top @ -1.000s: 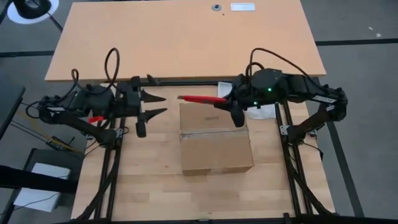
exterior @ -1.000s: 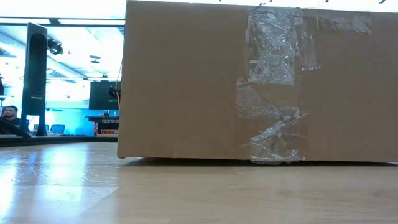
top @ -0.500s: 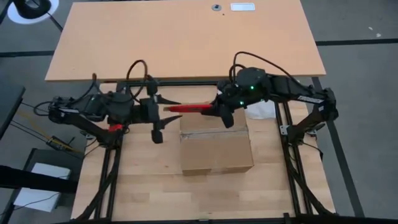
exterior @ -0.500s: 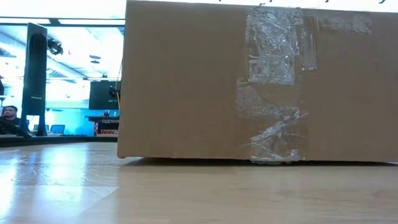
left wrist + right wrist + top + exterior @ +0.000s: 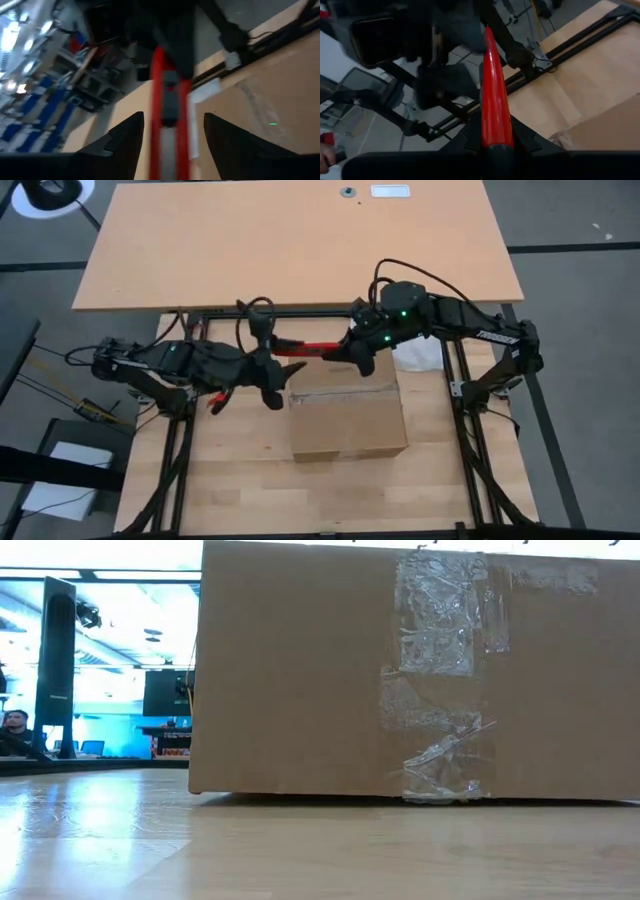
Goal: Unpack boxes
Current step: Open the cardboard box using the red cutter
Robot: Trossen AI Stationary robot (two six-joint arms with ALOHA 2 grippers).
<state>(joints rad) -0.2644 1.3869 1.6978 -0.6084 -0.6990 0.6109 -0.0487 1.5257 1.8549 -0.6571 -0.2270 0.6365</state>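
Two hands meet above the far edge of the brown cardboard shipping carton point(image 5: 347, 415), which sits on the pale wooden worktop point(image 5: 230, 480) between the arms; its flaps look closed, and clear tape strips show on the side facing the low camera.

Right hand point(image 5: 352, 350): closed on the handle end of the red-handled box cutter point(image 5: 312, 350), holding it level and pointing across toward the left arm.

Left hand point(image 5: 271, 367): fingers spread wide, one on each side of the cutter's free end, not gripping it. Left wrist view shows the red handle running between the two dark fingers point(image 5: 120, 142) with a gap on each side.

Judgement: a handover of the cutter from right to left appears to be in progress.

Risks from here:
- Right hand lets go before the left has closed: the cutter drops onto the carton or the worktop.
- Left hand closes off-centre or only on the tip: a weak hold, so the tool could twist or slip out when pulled away.
- Both hands clamp and pull at once: strain on the tool, and it could jerk loose.
- Whether the blade is out, I cannot tell; if it is, a slip could gouge the carton top.
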